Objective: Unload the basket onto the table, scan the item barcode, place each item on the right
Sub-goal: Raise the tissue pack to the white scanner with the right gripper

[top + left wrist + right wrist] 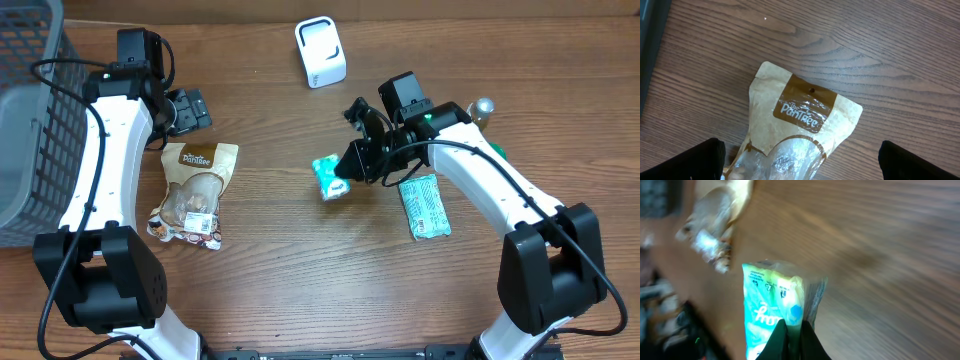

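A teal snack packet (329, 178) hangs just above the table's middle, and my right gripper (352, 165) is shut on its edge. In the right wrist view the two dark fingers pinch the packet (769, 305) at its seam, with the gripper (792, 326) at the bottom of the frame. The white barcode scanner (320, 52) stands at the back centre, apart from the packet. My left gripper (190, 110) is open at the top end of a brown PanTree bag (196, 190). In the left wrist view that bag (800, 120) lies between the wide-apart fingertips (692, 160), untouched.
A second green packet (424, 206) lies flat under the right arm. A small bottle (483, 107) stands behind the right arm. A grey wire basket (28, 120) fills the far left edge.
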